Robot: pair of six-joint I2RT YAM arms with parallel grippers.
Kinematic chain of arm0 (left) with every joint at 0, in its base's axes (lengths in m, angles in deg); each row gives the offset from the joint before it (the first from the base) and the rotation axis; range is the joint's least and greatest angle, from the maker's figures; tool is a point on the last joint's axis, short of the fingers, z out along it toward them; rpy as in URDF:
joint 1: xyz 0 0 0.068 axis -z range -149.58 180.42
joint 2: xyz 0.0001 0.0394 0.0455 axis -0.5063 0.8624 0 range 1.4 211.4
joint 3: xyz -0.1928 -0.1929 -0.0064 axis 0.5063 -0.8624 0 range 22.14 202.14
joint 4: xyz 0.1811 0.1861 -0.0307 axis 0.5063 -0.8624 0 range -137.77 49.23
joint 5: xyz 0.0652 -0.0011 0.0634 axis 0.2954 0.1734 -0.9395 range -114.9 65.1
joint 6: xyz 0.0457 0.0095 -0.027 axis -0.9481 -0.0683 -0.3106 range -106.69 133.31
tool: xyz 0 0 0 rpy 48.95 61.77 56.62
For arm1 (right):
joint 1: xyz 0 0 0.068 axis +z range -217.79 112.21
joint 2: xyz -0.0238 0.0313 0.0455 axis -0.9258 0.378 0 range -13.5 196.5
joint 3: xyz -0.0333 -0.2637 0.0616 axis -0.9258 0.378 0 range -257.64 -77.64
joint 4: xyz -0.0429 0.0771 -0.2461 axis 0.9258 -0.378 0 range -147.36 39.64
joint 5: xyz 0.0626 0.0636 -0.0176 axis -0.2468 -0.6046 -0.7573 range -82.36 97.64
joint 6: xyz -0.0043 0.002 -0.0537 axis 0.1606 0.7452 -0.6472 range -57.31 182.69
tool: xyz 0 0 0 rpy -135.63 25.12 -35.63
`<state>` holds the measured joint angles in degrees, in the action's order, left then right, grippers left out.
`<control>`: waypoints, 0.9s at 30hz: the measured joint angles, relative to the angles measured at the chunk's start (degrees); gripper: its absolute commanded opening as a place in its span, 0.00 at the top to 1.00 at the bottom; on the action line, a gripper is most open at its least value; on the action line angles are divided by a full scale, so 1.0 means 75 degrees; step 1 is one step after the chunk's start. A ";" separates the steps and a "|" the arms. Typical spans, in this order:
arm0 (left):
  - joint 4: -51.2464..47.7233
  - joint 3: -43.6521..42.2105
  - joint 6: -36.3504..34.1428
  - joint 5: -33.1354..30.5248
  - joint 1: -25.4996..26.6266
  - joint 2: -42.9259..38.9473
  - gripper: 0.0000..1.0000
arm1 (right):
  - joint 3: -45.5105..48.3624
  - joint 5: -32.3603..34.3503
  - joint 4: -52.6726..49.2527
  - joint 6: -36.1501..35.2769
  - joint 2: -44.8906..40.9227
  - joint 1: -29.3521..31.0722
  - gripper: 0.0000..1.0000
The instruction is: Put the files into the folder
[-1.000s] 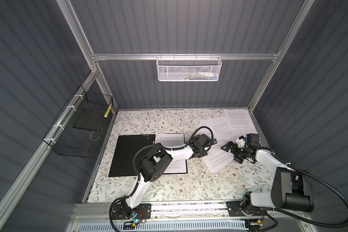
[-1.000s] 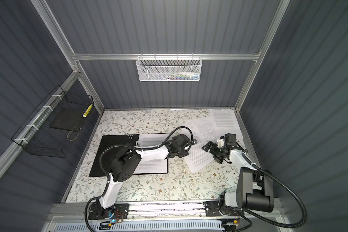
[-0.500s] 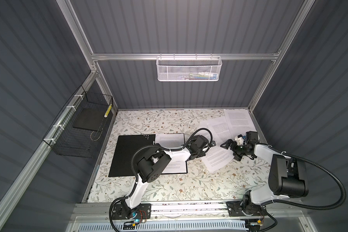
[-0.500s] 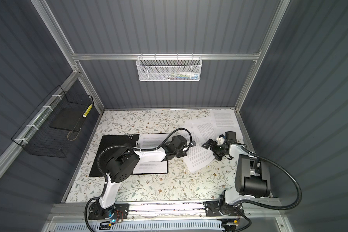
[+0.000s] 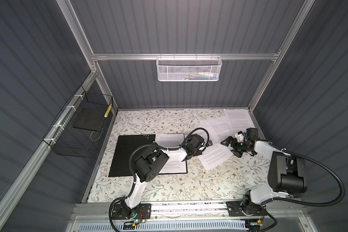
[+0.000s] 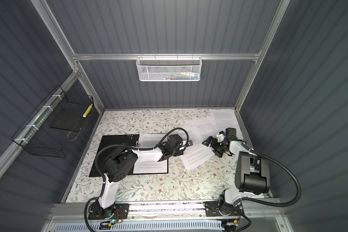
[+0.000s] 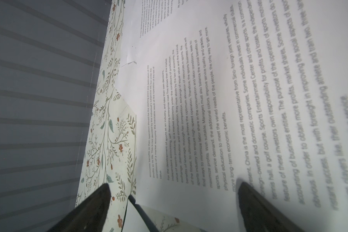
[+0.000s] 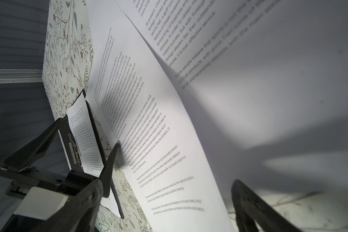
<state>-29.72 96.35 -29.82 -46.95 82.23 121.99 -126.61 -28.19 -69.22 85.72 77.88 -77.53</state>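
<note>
My left gripper [image 5: 205, 148]: jaws spread wide, empty, at left edge of skewed white printed paper sheet [image 5: 216, 157]. My right gripper [image 5: 229, 149]: jaws wide, empty, at that sheet's opposite edge. Two further sheets [image 5: 237, 120] behind, toward far right corner. Thin flat black-lined folder [image 5: 123, 152] open on floral tabletop [image 5: 169, 186], left of sheets; one printed page [image 5: 169, 140] inside.

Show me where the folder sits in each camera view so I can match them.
Top view: the folder lies open, left of centre, black inside up.
Top view: the folder, same place, left of centre.
Left wrist: cannot tell; a thin dark edge between the jaws may be its corner.
Right wrist: the folder shows between the left gripper's jaws, a sheet inside.
Shared landmark: the floral table cover.
</note>
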 measured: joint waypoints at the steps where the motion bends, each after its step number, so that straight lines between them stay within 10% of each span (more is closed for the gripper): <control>1: 0.0006 -0.0003 -0.0003 0.0000 -0.0003 0.0000 0.00 | -0.0003 -0.0064 0.0035 0.0000 0.0058 -0.0006 0.03; 27: 0.0405 -0.0221 -0.0169 0.0023 -0.0003 -0.0038 0.00 | -0.2127 0.0114 -0.1527 -0.0953 0.2005 0.0493 0.21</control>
<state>-26.68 94.69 -31.09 -46.77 82.21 121.71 -142.56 -27.34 -80.67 78.57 92.91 -73.83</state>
